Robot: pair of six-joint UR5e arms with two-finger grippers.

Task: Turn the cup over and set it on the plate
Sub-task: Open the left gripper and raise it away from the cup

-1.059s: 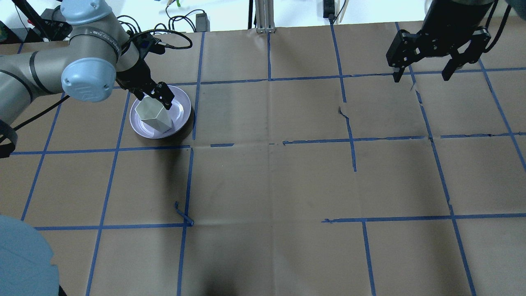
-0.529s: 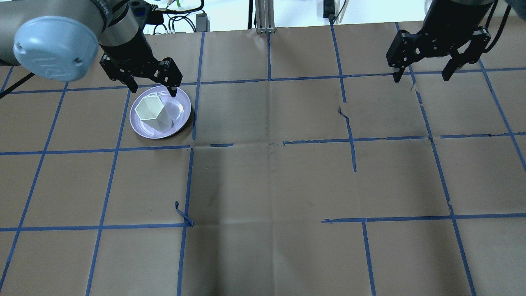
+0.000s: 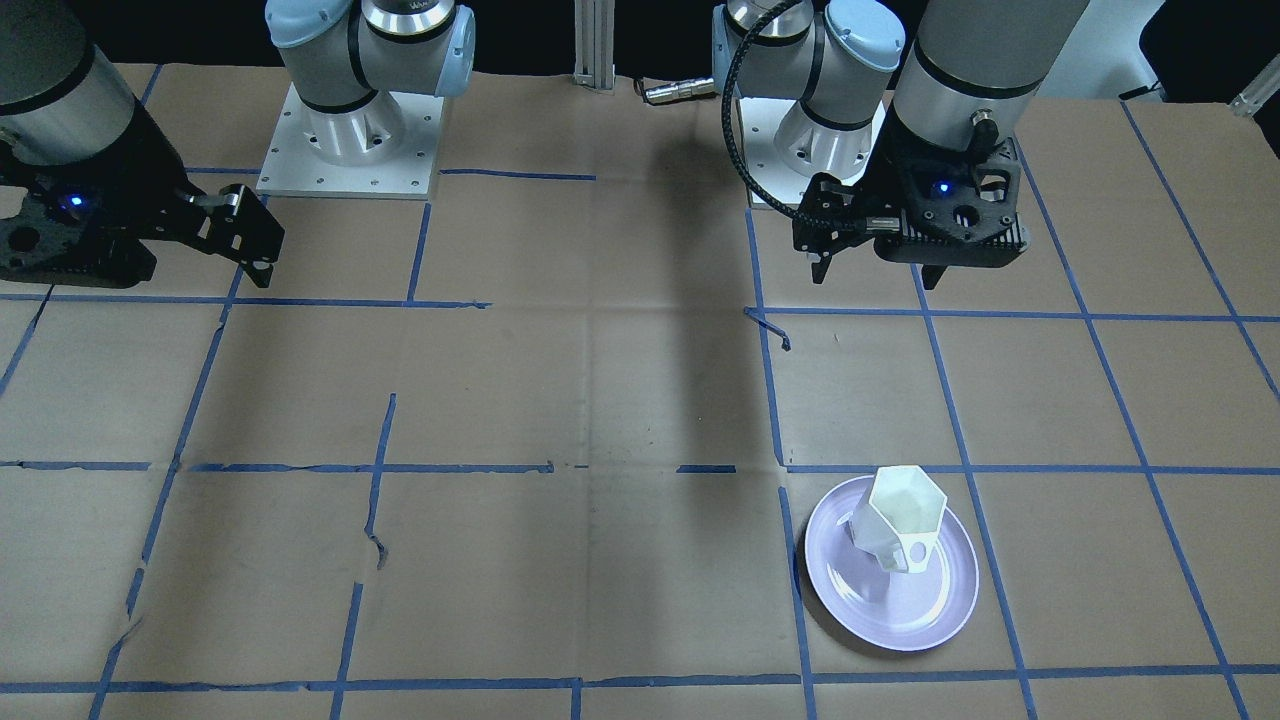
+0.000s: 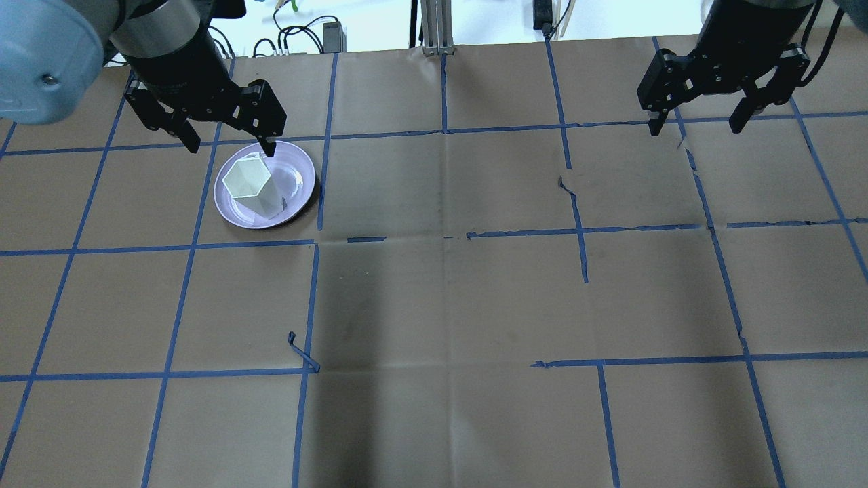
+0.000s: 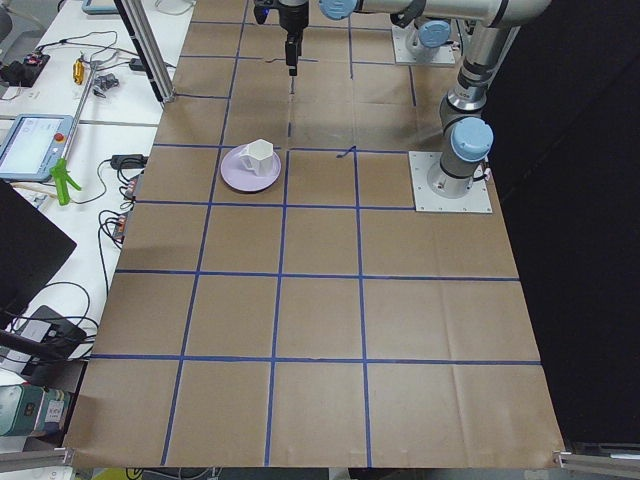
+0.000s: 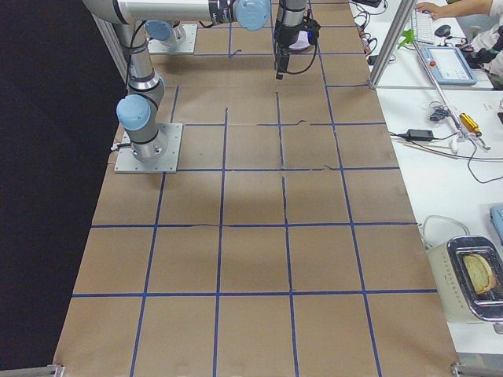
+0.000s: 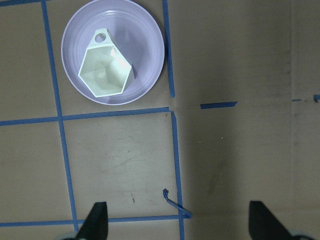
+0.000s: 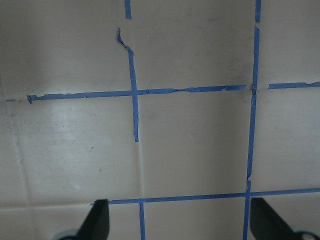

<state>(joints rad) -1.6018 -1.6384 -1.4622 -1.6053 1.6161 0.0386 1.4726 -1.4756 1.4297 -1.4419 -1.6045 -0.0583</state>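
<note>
Now the left gripper (image 4: 230, 148) hangs high above the table (image 4: 441, 305), jaws spread wide and holding nothing. A second ago its fingers were open and already above the cup (image 4: 252, 184). Half a second ago they were still parted and lifted off it. At present the arm stands higher again, and the left wrist view takes in the whole plate (image 7: 150, 50) from well above.

The cup rests on its base inside the plate (image 4: 296, 177), mouth upward. Its hexagonal opening is plain in the left wrist view, and the handle lies on the side toward the top of that frame. Nothing touches it. Its position on the plate matches the picture taken half a second ago, so the release has not disturbed it.

The right gripper (image 4: 694, 129) is likewise open and empty, over bare paper well apart from the plate, in the same place as before.

Assessment: the placement appears done, with the cup flipped upright and seated. What remains, by my judgement, is only the left arm's retreat
</note>
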